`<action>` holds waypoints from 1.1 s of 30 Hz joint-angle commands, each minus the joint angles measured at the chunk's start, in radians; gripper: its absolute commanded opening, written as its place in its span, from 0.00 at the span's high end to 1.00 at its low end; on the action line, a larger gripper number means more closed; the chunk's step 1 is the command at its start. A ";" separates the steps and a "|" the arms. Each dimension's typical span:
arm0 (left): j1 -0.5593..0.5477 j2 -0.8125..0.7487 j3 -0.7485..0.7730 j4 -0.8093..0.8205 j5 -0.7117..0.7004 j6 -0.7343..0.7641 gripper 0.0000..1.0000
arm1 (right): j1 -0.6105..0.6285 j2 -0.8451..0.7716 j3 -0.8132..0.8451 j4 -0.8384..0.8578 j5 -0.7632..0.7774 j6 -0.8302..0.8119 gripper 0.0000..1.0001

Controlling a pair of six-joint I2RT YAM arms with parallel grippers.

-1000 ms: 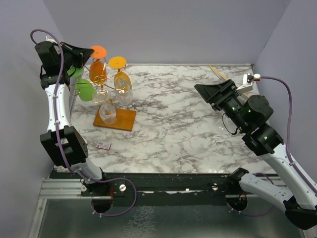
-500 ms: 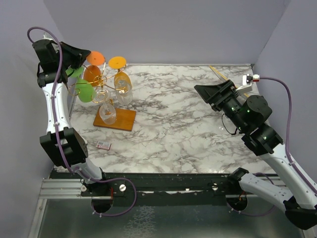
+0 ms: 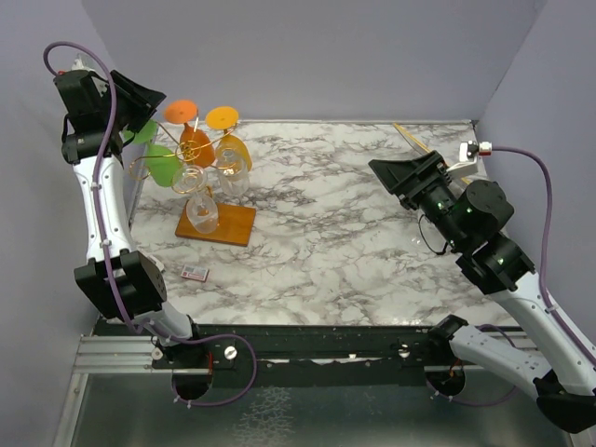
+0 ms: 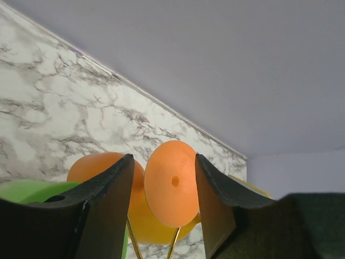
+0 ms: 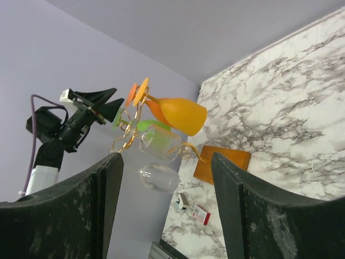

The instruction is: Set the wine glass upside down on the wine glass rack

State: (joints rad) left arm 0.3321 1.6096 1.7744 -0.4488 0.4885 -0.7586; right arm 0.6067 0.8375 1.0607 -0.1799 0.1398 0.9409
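The orange wine glass [image 3: 195, 145] hangs upside down on the wine glass rack [image 3: 177, 160], its round foot [image 3: 181, 112] on top. My left gripper [image 3: 158, 100] hovers just up and left of that foot, open and holding nothing. In the left wrist view the orange foot [image 4: 172, 183] shows in the gap of the left gripper [image 4: 163, 159], just beyond its fingers. My right gripper [image 3: 380, 170] stands open and bare over the right of the table. Its wrist view looks past the right gripper [image 5: 166, 159] at the rack's gold wire [image 5: 127, 135] and wooden base [image 5: 221, 164].
The rack also carries a yellow glass [image 3: 232, 149], green glasses [image 3: 156, 166] and clear glasses [image 3: 201, 214]. A small red and white box [image 3: 195, 273] lies in front of the wooden base [image 3: 233, 225]. A yellow strip [image 3: 414, 140] lies at the back right. Grey walls stand close behind.
My left gripper has opened off the orange glass's foot and drawn back to the left. The orange glass now hangs free on the rack. My right arm has barely moved.
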 commanded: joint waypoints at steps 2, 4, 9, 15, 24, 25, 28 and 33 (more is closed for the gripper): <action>0.003 -0.054 0.070 -0.082 -0.096 0.114 0.47 | -0.002 -0.004 0.005 -0.072 0.046 -0.033 0.30; 0.004 -0.058 0.089 -0.092 -0.087 0.126 0.46 | -0.002 0.003 0.017 -0.104 0.046 -0.054 0.30; 0.004 -0.076 0.117 -0.098 -0.021 0.148 0.43 | -0.002 0.025 0.041 -0.205 0.093 -0.127 0.30; 0.004 -0.124 0.131 -0.098 0.096 0.192 0.39 | -0.002 0.050 0.058 -0.335 0.296 -0.271 0.30; -0.097 -0.255 0.068 -0.095 0.227 0.284 0.33 | -0.002 0.212 0.110 -0.472 0.520 -0.486 0.27; -0.128 -0.271 0.053 -0.094 0.237 0.298 0.33 | -0.002 0.236 0.122 -0.489 0.544 -0.487 0.27; -0.228 -0.327 -0.002 -0.093 0.254 0.347 0.31 | -0.002 0.281 0.138 -0.493 0.595 -0.510 0.25; -0.379 -0.440 -0.097 -0.086 0.283 0.408 0.27 | -0.004 0.318 0.140 -0.453 0.635 -0.556 0.21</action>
State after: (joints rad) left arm 0.0429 1.2491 1.7439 -0.5411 0.7082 -0.4339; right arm 0.6067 1.1427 1.1660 -0.6304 0.6781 0.4450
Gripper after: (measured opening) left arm 0.720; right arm 0.772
